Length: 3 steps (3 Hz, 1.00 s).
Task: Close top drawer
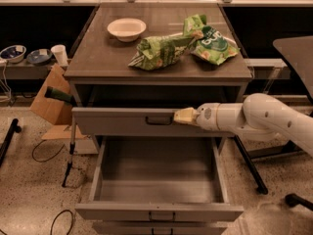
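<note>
The top drawer (117, 122) is a wide grey drawer with a small dark bar handle (159, 121). It stands out a little from the cabinet, under the tabletop. My gripper (182, 116) reaches in from the right on a white arm (264, 119). Its yellowish tips are together and rest against the drawer front just right of the handle. It holds nothing.
The drawer one level lower (159, 212) is pulled far out and is empty. The lowest drawer's front (159, 229) shows below it. A white bowl (126, 28) and green chip bags (178, 47) lie on the cabinet top. A cardboard box (49, 106) and cables lie left; a chair base (298, 199) is at right.
</note>
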{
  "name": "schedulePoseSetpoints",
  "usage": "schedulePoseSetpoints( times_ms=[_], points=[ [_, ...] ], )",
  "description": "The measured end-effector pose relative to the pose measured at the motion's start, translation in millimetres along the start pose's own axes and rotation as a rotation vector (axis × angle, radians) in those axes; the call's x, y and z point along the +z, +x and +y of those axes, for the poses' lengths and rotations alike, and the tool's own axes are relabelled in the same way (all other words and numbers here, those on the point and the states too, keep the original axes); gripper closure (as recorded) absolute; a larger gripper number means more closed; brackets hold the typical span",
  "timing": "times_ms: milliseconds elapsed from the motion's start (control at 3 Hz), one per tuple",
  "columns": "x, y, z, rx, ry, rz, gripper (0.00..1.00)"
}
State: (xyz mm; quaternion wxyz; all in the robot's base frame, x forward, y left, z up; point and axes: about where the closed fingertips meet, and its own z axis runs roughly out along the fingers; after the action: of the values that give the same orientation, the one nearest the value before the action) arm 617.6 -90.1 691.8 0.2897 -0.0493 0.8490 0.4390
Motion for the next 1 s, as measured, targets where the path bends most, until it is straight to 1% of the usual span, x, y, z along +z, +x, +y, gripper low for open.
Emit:
schedulePoseSetpoints(
  times_ms=[333, 667, 1000],
  points=[
    [-0.5, 1.2, 1.1, 0.000, -0.001, -0.002, 1.00],
    [20.9, -24.7, 20.0, -0.030, -0.030, -0.054, 1.00],
    [40.8, -44.8, 37.6, -0.064, -0.039, -0.068, 1.00]
  ],
)
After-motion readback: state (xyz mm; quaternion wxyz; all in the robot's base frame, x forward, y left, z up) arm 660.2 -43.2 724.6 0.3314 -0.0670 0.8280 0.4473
